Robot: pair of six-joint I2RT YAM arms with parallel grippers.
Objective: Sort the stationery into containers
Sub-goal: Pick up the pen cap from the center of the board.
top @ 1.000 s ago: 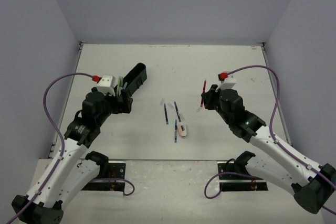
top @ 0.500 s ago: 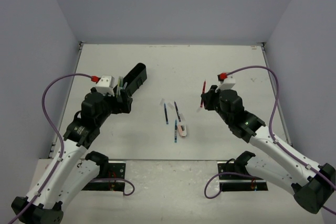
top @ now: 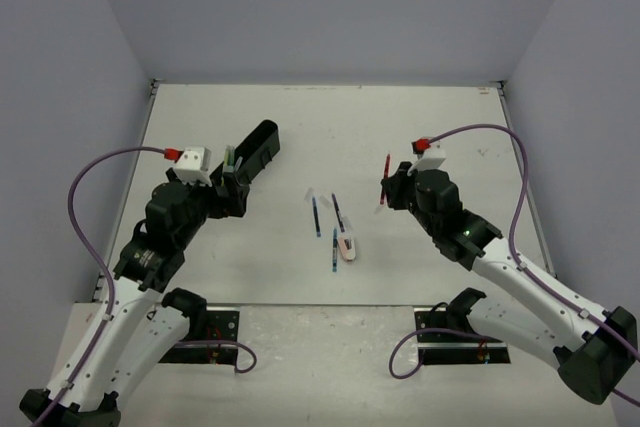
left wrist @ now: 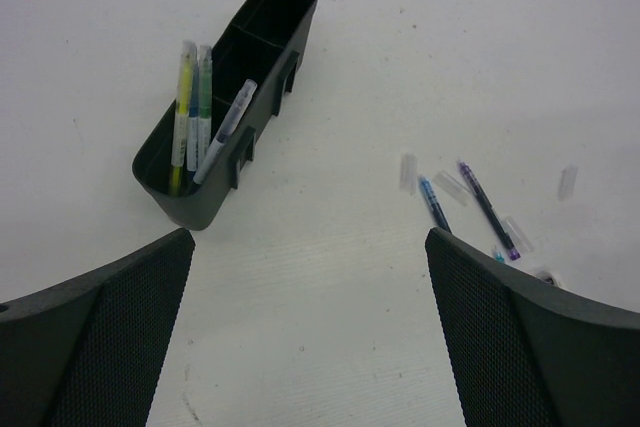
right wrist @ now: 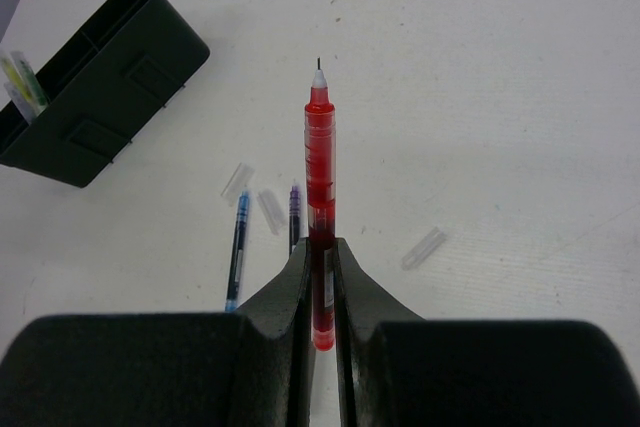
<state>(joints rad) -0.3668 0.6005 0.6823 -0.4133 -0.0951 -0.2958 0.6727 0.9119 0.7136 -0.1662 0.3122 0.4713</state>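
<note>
Observed both arms bolted at the near edge of the tabletop, elbows bent, forearms reaching toward the far edge. Noted left arm slanting inward to the right and right arm slanting inward to the left.

Found eraser block near the middle of the tabletop, just beside a teal pen; cannot tell whether touching. Logged, a little farther, a blue pen and a dark purple pen lying flat side by side, apart, with clear caps scattered around them.

Saw right claw right of middle, pressed together on a red pen, pinching its lower barrel, tip pointing toward the far edge.

Saw left claw spread wide, nothing between its fingers, aimed at the near end of the black tray.

Recorded tray lying diagonally, toward the far left corner. Counted a yellow pen, blue pen, green pen and grey pen leaning in its nearest compartment.
</note>
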